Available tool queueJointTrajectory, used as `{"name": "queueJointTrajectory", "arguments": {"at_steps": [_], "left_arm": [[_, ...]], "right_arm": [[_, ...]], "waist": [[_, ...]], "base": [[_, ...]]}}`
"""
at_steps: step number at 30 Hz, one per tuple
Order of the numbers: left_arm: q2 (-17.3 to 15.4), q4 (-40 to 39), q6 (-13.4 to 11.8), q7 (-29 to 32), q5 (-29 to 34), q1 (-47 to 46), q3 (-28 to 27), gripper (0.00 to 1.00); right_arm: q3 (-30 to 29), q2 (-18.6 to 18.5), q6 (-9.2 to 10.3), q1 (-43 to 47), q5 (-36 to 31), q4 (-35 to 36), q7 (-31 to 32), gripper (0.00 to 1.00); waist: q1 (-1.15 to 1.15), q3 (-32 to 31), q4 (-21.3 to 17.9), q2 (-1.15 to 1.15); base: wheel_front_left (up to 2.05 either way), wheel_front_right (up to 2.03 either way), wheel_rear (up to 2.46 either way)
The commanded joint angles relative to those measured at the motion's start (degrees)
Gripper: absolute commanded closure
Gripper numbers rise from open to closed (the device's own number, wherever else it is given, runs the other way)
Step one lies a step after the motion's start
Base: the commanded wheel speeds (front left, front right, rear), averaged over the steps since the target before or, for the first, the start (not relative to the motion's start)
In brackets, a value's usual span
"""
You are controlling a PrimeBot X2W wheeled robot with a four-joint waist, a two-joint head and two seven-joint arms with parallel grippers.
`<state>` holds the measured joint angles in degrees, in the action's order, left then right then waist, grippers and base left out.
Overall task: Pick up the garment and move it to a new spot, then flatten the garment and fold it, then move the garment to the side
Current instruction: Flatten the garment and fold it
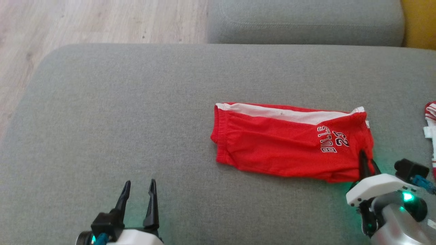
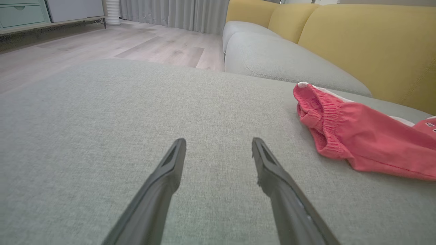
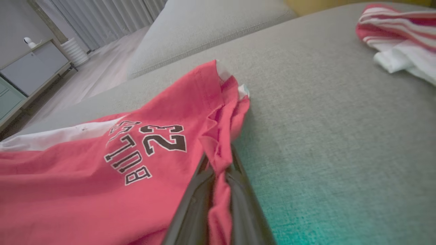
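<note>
The garment [image 1: 286, 143] is a pair of red shorts with a white side stripe and black "BULLS 23" print, lying folded on the grey sofa cushion [image 1: 136, 119]. My right gripper [image 1: 365, 157] is shut on the shorts' near right hem; in the right wrist view a pinch of red cloth [image 3: 218, 163] sits between its fingers [image 3: 190, 204]. Well to the left of the shorts, near the cushion's front edge, my left gripper [image 1: 139, 188] stands open with nothing between its fingers. In the left wrist view the elastic waistband end of the shorts [image 2: 327, 122] lies to the right of that gripper [image 2: 218, 143].
A red-and-white striped cloth [image 1: 431, 132] lies at the cushion's right edge, also the striped cloth [image 3: 398, 37] in the right wrist view. A second grey cushion [image 1: 306, 20] and a yellow backrest [image 2: 368, 44] lie beyond. Wooden floor [image 1: 85, 20] borders the cushion's far left.
</note>
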<state>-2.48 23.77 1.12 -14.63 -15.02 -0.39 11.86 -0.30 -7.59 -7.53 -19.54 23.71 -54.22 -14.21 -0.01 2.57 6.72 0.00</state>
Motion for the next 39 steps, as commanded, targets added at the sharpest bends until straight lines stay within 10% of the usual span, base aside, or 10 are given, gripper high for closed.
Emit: {"name": "queueJointTrajectory", "arguments": {"at_steps": [1,8,20,21,22,31,39], "left_arm": [[-0.4,-1.9,0.2,-0.4,0.5,-1.4,-2.3,0.00],[-0.4,-1.8,0.7,-0.4,1.0,-1.5,-1.9,0.00],[-0.4,0.7,1.4,-0.4,0.6,-2.1,2.1,0.00],[-0.4,0.8,1.4,-0.4,0.6,-2.2,2.2,0.00],[-0.4,0.8,1.5,-0.4,0.7,-2.3,2.3,0.00],[-0.4,0.4,1.2,-0.4,2.1,-2.4,0.4,0.00],[-0.4,-1.1,-0.4,-0.4,3.6,-2.8,-1.4,0.00]], "right_arm": [[1.1,-0.4,0.04,-1.0,0.0,2.7,-0.8,1.00],[4.3,0.3,0.04,-3.0,-3.1,11.5,-0.8,1.00],[27.7,4.6,0.04,-9.8,2.3,12.0,-0.4,1.00],[29.0,4.7,0.04,-9.8,3.9,11.0,-0.2,0.61],[30.3,4.7,0.04,-9.7,5.7,10.5,-0.2,0.00],[43.2,4.7,0.04,-7.7,14.3,15.2,-0.7,0.00],[25.0,3.8,0.04,-2.5,2.9,19.1,-0.8,0.00]], "waist": [[0.01,-0.2,0.1,0.00],[0.01,0.5,2.0,0.00],[0.01,-0.5,12.5,0.00],[0.01,-0.6,13.4,0.00],[0.01,-0.8,14.1,0.00],[0.01,-2.0,11.0,0.00],[0.01,-2.2,3.0,0.00]], "base": [[0.00,0.00,0.00],[0.00,0.00,0.00],[0.00,0.00,0.00],[0.00,0.00,0.00],[0.00,0.00,0.00],[0.00,0.00,0.00],[0.00,0.00,0.00]]}}
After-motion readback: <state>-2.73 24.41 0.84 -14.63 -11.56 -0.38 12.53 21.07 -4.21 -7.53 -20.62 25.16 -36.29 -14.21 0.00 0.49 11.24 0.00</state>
